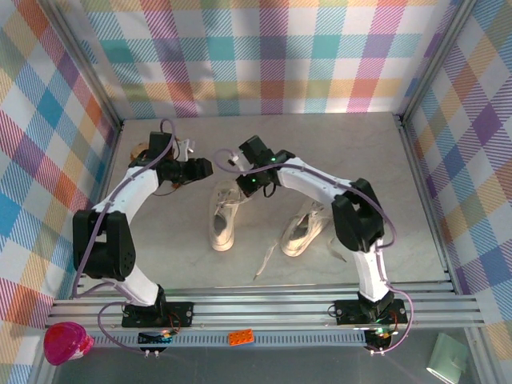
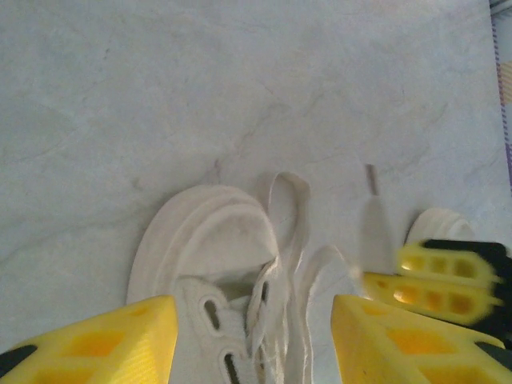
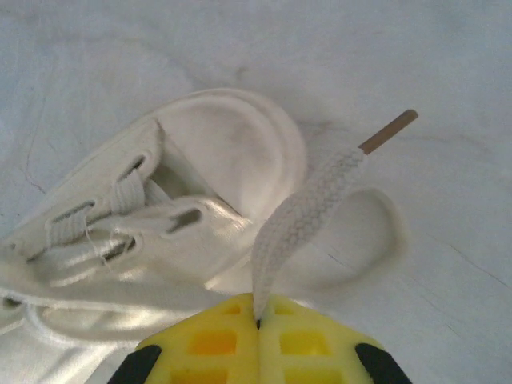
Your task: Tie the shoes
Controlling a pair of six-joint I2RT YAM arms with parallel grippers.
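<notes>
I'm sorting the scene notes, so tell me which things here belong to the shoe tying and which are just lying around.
For the job:
cream shoe near the grippers
second shoe beside it
lace end, pinched in the shut right gripper
left gripper, open

Lying about, by the near rail:
pink object
orange brick
pale green item

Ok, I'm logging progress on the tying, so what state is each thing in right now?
Left shoe, untied, laces loose.
Right shoe, untied, lace trailing on the table.
Lace end, pinched, held up off the table.
Right tool, shut on the lace end.
Left tool, open, over the left shoe.
</notes>
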